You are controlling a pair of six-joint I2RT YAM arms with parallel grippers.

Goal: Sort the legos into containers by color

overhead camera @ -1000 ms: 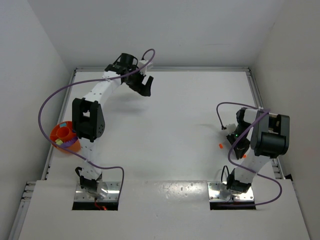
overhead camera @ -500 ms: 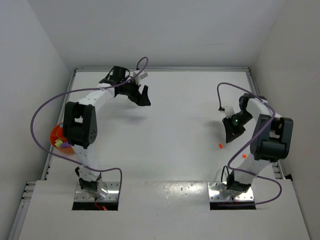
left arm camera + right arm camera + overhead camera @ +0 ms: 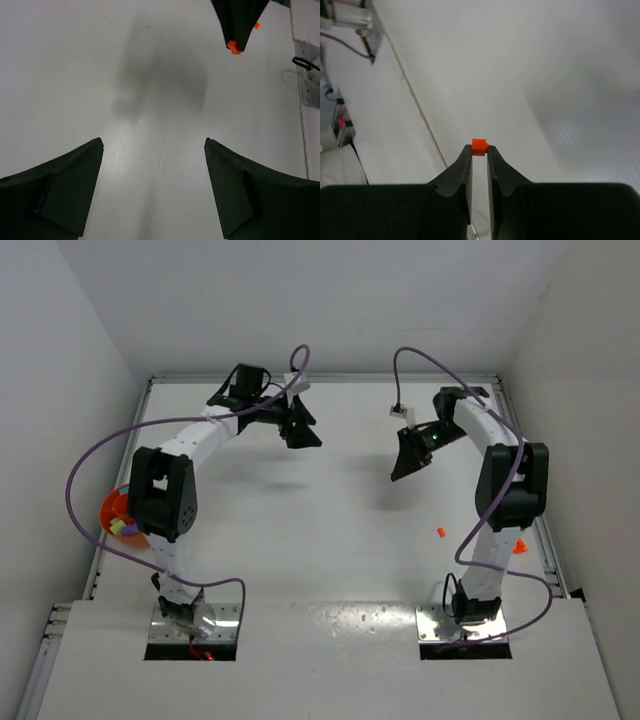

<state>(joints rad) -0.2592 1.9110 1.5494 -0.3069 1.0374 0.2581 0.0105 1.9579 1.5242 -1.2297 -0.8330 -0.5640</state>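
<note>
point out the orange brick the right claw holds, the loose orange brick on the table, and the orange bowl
held orange brick [image 3: 479, 146]: right wrist view, front face
loose orange brick [image 3: 440, 532]: top view, its middle
orange bowl [image 3: 106, 510]: top view, left rim

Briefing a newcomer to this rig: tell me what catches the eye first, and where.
The right gripper, raised over the table's far middle, pinches a tiny orange lego at its fingertips. Facing it, the left gripper stands wide open and empty. At the table's left edge an orange bowl sits half hidden behind the left arm.
</note>
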